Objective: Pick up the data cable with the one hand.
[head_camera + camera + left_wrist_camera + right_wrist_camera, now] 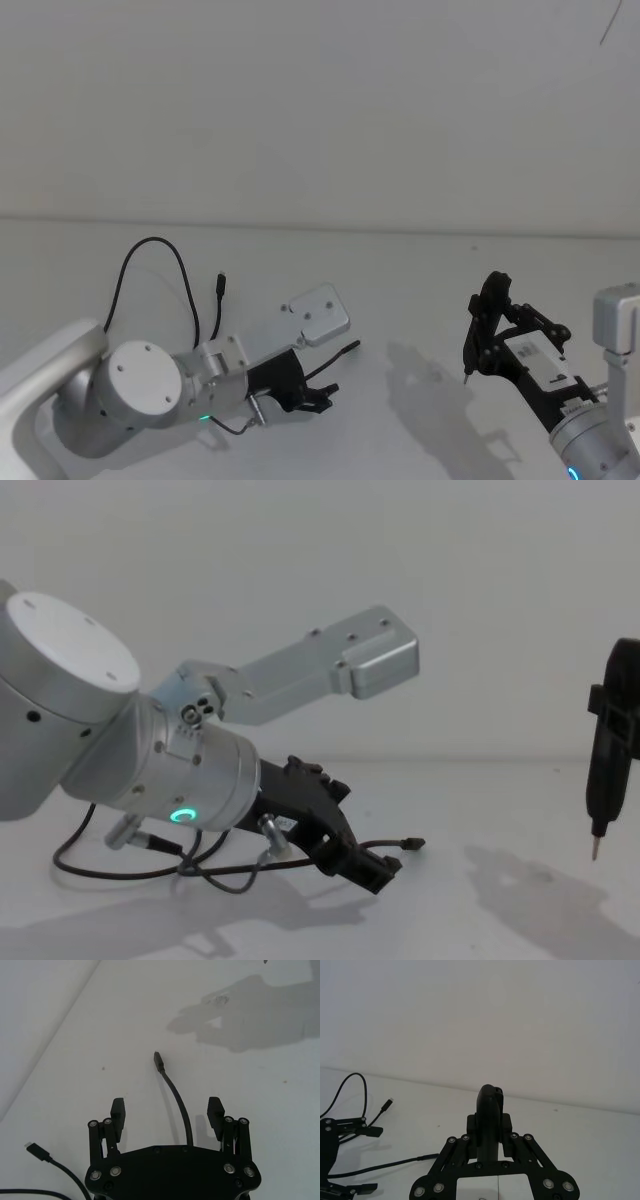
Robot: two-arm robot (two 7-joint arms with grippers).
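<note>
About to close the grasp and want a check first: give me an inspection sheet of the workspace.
Surface: plain white table.
Job's things: long thin black data cable, looped on the table, one end running between the fingers of the black two-finger left end effector.
Clutter: black pen-like tool with a metal tip, held in the right end effector.
End effectors: left low over the table, open, not yet clamped; black right end effector raised at the right, shut, apart from the cable.
Cables: thin black lead looping under the left wrist.
Surroundings: plain white wall.

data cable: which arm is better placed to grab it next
Left. The left tool, open, straddles the data cable near its plug; the right tool is shut, off to the side, apart from it.
</note>
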